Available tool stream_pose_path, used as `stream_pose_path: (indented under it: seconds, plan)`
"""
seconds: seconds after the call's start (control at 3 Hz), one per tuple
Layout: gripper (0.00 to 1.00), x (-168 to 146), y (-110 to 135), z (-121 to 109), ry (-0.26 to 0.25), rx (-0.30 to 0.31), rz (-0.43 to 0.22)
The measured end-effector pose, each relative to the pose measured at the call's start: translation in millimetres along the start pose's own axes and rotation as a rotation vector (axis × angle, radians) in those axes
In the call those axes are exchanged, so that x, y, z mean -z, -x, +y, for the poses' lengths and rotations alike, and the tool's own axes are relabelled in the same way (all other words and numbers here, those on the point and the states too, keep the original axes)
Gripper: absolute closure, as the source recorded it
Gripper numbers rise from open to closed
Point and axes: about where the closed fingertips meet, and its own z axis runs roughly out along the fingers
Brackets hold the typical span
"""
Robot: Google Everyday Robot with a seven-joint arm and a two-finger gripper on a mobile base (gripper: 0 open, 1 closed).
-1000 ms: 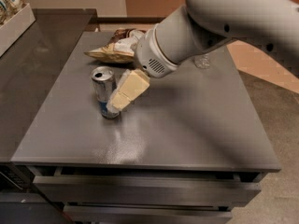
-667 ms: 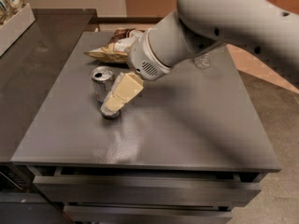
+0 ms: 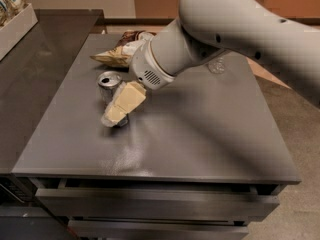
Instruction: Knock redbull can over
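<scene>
The redbull can (image 3: 108,80) stands on the grey table (image 3: 200,134) at its left middle, silver with a pull-tab top facing up. Only its top and upper side show. My gripper (image 3: 119,110), cream-coloured on the end of the white arm (image 3: 210,29), sits right in front of the can's right side and hides its lower body. It looks to be touching the can. I cannot tell whether the can is tilted.
Crumpled snack bags (image 3: 120,51) lie behind the can at the table's far edge. A clear water bottle (image 3: 218,65) shows partly behind the arm. A white tray with packets (image 3: 15,19) sits on the dark counter (image 3: 35,84) at left. Drawers are below the front edge.
The gripper has moved a little left and toward the table's front, lower along the can's side. The can's top has hardly shifted.
</scene>
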Motion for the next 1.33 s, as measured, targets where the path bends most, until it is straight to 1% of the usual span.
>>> stream_pose_path:
  seconds: [0.33,0.67,1.33]
  plan:
    - [0.0,-3.1,-0.3,0.5,0.009,-0.005,-0.001]
    - [0.18,-6.8,1.7,1.9,0.024,-0.007,-0.007]
    - [0.65,-8.9,6.1,2.8,0.042,-0.009,-0.02]
